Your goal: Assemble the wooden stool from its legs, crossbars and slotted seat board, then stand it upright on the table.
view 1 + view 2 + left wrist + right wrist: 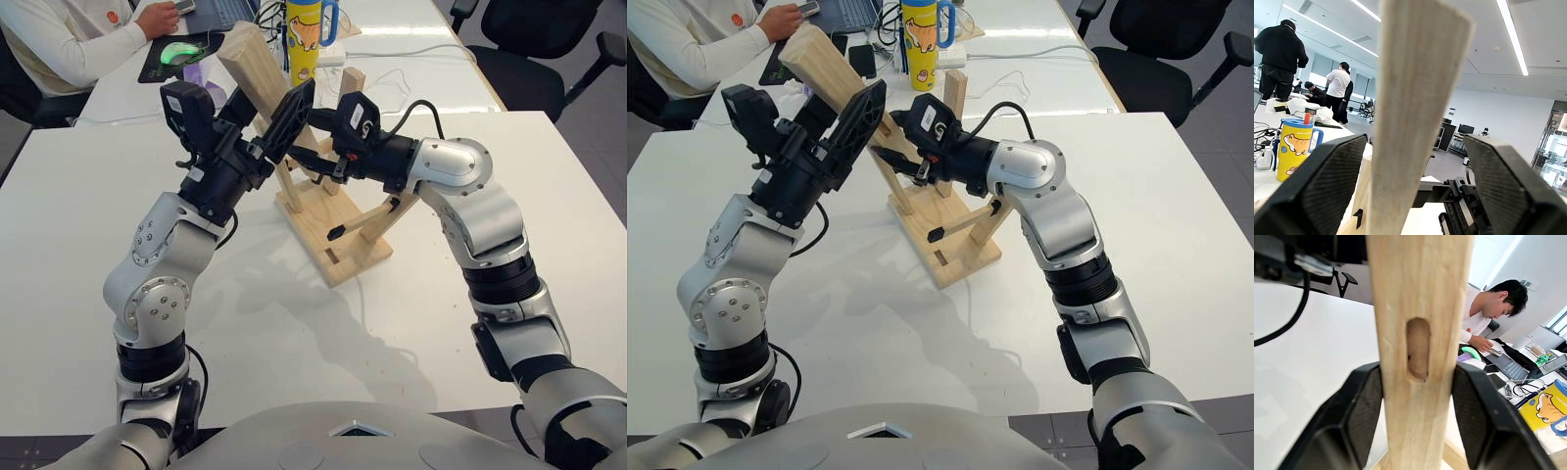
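Up and left of the seat board (338,250), our left gripper (1415,147) has its fingers spread either side of the leg (1420,73), with gaps showing. The leg's long axis rises from the seat board, leaning left and away from us. Closer to the seat board, our right gripper (1418,377) is clamped on a slotted leg, seemingly the same one, so we judge it the nearer arm for seating.

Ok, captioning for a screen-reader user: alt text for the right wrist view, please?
A pale wooden stool leg with an oval slot is gripped between the black fingers of the right end effector. Behind it are a white table and a yellow cartoon mug.
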`<state>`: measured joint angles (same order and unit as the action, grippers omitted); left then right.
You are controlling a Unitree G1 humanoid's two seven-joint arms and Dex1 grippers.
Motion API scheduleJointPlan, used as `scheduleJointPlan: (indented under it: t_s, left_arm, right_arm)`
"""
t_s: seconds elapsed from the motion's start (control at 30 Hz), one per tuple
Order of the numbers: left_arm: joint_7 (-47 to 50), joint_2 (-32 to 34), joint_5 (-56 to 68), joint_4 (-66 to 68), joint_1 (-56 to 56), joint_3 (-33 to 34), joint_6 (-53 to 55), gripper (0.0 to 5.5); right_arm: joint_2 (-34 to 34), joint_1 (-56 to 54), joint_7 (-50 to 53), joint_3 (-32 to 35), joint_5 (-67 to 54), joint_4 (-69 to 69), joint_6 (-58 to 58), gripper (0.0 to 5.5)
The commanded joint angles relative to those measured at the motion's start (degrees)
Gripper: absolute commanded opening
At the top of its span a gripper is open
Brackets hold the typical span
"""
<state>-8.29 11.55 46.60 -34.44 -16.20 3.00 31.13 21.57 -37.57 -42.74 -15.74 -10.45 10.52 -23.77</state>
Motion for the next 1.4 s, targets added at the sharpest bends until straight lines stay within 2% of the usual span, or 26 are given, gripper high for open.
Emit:
scheduleJointPlan:
  t_s: [0.03, 0.4, 0.53, 0.63, 0.83, 0.87, 1.0, 1.07, 1.23, 1.3, 1.4]
  left_arm:
    - [0.1, -0.5, -1.0, 0.3, -1.5, 0.2, -1.1, 3.65]
    - [0.2, -1.0, -2.4, 0.8, -1.7, 0.8, -2.6, 2.11]
    - [0.4, -1.0, -2.8, 0.8, -1.8, 1.1, -3.0, 1.4]
    - [0.6, -1.2, -3.1, 0.9, -1.7, 1.6, -3.1, 1.12]
    - [0.7, -1.6, -3.9, 1.3, -1.8, 2.3, -3.6, 1.08]
    - [0.8, -1.6, -4.0, 1.3, -1.8, 2.4, -3.6, 1.08]
    - [1.2, -1.8, -4.7, 1.8, -1.8, 3.0, -4.0, 1.03]
    - [1.6, -1.8, -5.2, 2.3, -1.8, 3.6, -4.2, 1.03]
    - [2.9, -1.8, -6.7, 2.8, -0.7, 4.7, -4.6, 1.03]
    - [3.5, -2.0, -7.2, 2.4, 0.4, 5.3, -4.7, 1.03]
    - [4.3, -2.1, -7.6, 1.4, 2.0, 6.0, -4.9, 1.03]
  right_arm:
    - [0.5, 0.3, -1.2, -0.7, 0.8, 0.6, 1.7, 2.04]
    - [0.7, 0.4, -1.3, -0.3, 1.7, -0.1, 1.5, 2.04]
    - [0.6, 0.1, -1.2, -0.2, 1.7, -0.4, 1.1, 2.04]
    - [0.6, -0.2, -1.3, -0.1, 1.6, -0.6, 0.7, 2.04]
    - [0.9, 0.0, -2.1, -0.1, 0.7, -0.1, -0.4, 2.04]
    - [0.9, 0.0, -2.3, 0.0, 0.4, 0.0, -0.7, 2.41]
    - [0.7, -0.1, -3.6, 1.6, -2.6, 1.5, -2.8, 2.94]
    - [0.7, -0.9, -2.9, 5.0, -5.4, 1.2, -5.3, 3.17]
    - [3.4, -2.3, 2.0, 18.5, -12.4, -0.3, -13.5, 3.17]
    - [6.1, -1.8, 2.9, 25.3, -17.3, 0.8, -19.4, 3.17]
    - [9.9, 0.3, 2.1, 30.5, -22.0, 1.3, -25.3, 3.17]
